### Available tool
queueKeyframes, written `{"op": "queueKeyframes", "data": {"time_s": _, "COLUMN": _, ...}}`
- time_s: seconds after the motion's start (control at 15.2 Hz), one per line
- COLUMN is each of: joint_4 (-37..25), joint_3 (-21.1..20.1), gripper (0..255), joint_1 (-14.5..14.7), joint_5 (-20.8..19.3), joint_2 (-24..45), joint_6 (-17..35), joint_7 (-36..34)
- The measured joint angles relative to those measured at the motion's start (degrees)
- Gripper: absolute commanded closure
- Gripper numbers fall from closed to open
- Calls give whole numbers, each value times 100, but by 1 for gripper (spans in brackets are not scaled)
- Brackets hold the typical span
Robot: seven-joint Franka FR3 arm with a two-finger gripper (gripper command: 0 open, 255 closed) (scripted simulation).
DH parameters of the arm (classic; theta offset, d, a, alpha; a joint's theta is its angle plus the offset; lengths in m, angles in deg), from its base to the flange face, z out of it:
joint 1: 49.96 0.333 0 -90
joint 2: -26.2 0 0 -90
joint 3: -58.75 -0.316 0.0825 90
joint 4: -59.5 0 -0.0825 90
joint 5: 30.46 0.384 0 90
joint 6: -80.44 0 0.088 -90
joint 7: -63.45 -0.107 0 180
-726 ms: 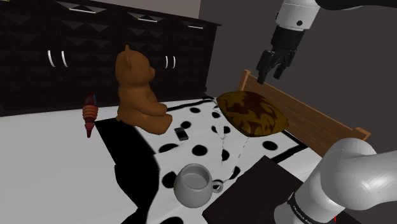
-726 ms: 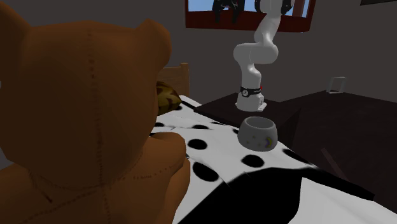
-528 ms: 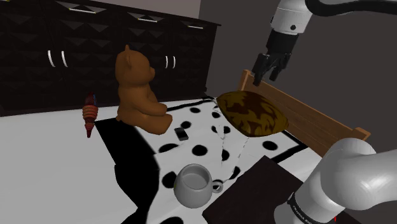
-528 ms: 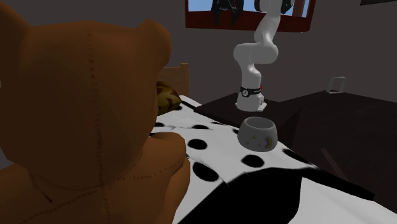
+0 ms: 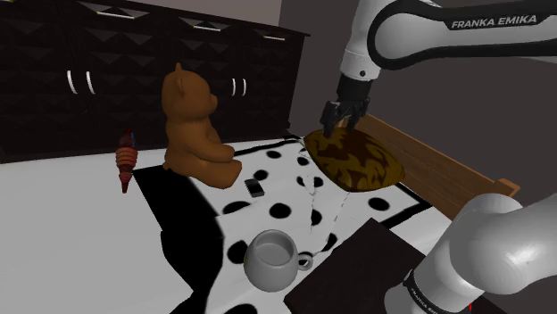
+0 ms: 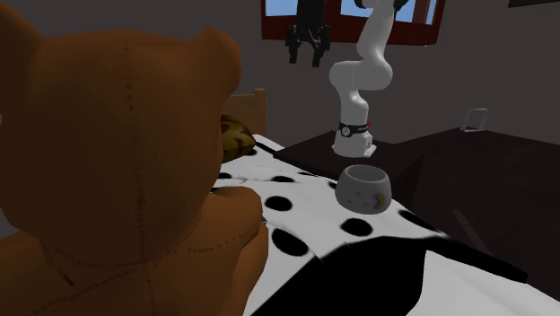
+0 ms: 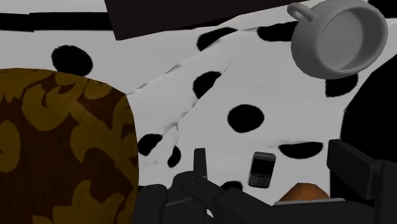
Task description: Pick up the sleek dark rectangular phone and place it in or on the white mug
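Where the white, black-spotted bed cover [image 5: 295,183] spreads out before the brown teddy bear [image 5: 192,129], the dark rectangular phone [image 5: 255,187] lies flat and face up, just beside the bear's foot, with nothing gripping it. The white mug [image 5: 272,260] stands upright on the same cover, nearer in the shoulder view and well apart from the phone, its handle toward that view's right. The black gripper [image 5: 342,123] hangs in the air above the far end of the brown patterned pillow [image 5: 353,159], jaws spread and holding nothing.
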Motion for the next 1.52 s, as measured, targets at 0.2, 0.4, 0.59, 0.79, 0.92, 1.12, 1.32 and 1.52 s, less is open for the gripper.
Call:
{"op": "queueKeyframes", "data": {"time_s": 0.2, "joint_4": 90, "joint_3": -63, "gripper": 0, "joint_1": 11, "joint_5": 17, "joint_2": 488, "joint_6": 560, "joint_7": -121}}
{"op": "queueKeyframes", "data": {"time_s": 0.4, "joint_4": 77, "joint_3": -62, "gripper": 0, "joint_1": -19, "joint_5": -14, "joint_2": 1036, "joint_6": 1083, "joint_7": -159}}
{"op": "queueKeyframes", "data": {"time_s": 0.59, "joint_4": 33, "joint_3": -106, "gripper": 0, "joint_1": -26, "joint_5": -41, "joint_2": 1635, "joint_6": 1616, "joint_7": -266}}
{"op": "queueKeyframes", "data": {"time_s": 0.79, "joint_4": -135, "joint_3": -131, "gripper": 0, "joint_1": -44, "joint_5": -88, "joint_2": 2278, "joint_6": 2076, "joint_7": -350}}
{"op": "queueKeyframes", "data": {"time_s": 0.92, "joint_4": -324, "joint_3": -130, "gripper": 0, "joint_1": -64, "joint_5": -129, "joint_2": 2713, "joint_6": 2314, "joint_7": -380}}
{"op": "queueKeyframes", "data": {"time_s": 1.12, "joint_4": -574, "joint_3": -162, "gripper": 0, "joint_1": -54, "joint_5": -201, "joint_2": 3371, "joint_6": 2702, "joint_7": -508}}
{"op": "queueKeyframes", "data": {"time_s": 1.32, "joint_4": -876, "joint_3": -155, "gripper": 0, "joint_1": -58, "joint_5": -272, "joint_2": 4002, "joint_6": 3011, "joint_7": -574}}
{"op": "queueKeyframes", "data": {"time_s": 1.52, "joint_4": -1290, "joint_3": -151, "gripper": 0, "joint_1": -24, "joint_5": -356, "joint_2": 4692, "joint_6": 3267, "joint_7": -689}}
